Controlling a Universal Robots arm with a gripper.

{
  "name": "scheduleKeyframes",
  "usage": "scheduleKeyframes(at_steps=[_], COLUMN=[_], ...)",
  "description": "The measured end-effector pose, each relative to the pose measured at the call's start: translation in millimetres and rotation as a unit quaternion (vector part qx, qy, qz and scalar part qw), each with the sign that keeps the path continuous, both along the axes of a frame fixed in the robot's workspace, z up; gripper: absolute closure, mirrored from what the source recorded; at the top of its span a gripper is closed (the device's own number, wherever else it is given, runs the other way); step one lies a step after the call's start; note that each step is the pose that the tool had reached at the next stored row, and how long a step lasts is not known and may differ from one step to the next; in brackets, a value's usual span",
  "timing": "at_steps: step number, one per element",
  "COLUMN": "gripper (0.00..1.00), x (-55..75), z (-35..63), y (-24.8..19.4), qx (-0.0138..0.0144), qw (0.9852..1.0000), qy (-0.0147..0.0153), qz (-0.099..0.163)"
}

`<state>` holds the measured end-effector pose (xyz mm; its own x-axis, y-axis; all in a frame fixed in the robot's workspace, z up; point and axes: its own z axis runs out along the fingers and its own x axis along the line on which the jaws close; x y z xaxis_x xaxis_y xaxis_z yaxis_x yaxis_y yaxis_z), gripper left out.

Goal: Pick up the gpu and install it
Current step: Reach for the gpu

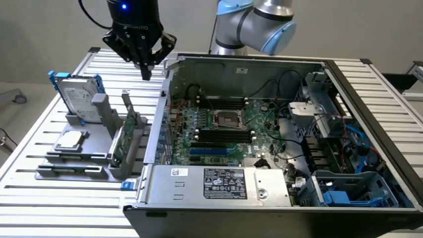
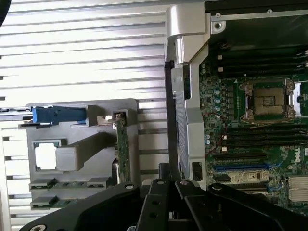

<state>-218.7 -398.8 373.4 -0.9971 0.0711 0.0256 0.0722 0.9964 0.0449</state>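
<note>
The pincer (image 1: 146,74), closed and empty, hangs near the worktop's (image 1: 39,198) far edge, between the gpu (image 1: 124,134) upright in its rack (image 1: 73,171) and the computer case (image 1: 153,139).

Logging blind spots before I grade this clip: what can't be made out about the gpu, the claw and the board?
- gpu, exterior view: it stands edge-on in the holder, whose walls cover its lower part, so neither face can be read.
- gpu, wrist view: one end runs behind the claw.
- board, exterior view: the power supply covers its near edge.
</note>
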Motion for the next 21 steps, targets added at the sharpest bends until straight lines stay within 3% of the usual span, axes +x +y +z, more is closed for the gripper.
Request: scheduleKeyframes(at_steps=[3, 6, 12, 18, 21], gripper=[0.89, 0.89, 0.89, 0.89, 0.89], x=[-9.7, -14.2, -23.8, -44.1, -47.8], z=[-3.1, -4.0, -4.8, -6.9, -7.5], y=[-0.2, -0.4, -0.6, -0.7, -0.8], qx=[-0.0002, -0.0029, -0.0138, -0.0223, -0.0262], qw=[1.0000, 1.0000, 0.9999, 0.9997, 0.9996], qy=[0.0001, 0.0007, 0.0024, 0.0025, 0.0032], qz=[0.000, 0.001, 0.003, 0.003, 0.005])
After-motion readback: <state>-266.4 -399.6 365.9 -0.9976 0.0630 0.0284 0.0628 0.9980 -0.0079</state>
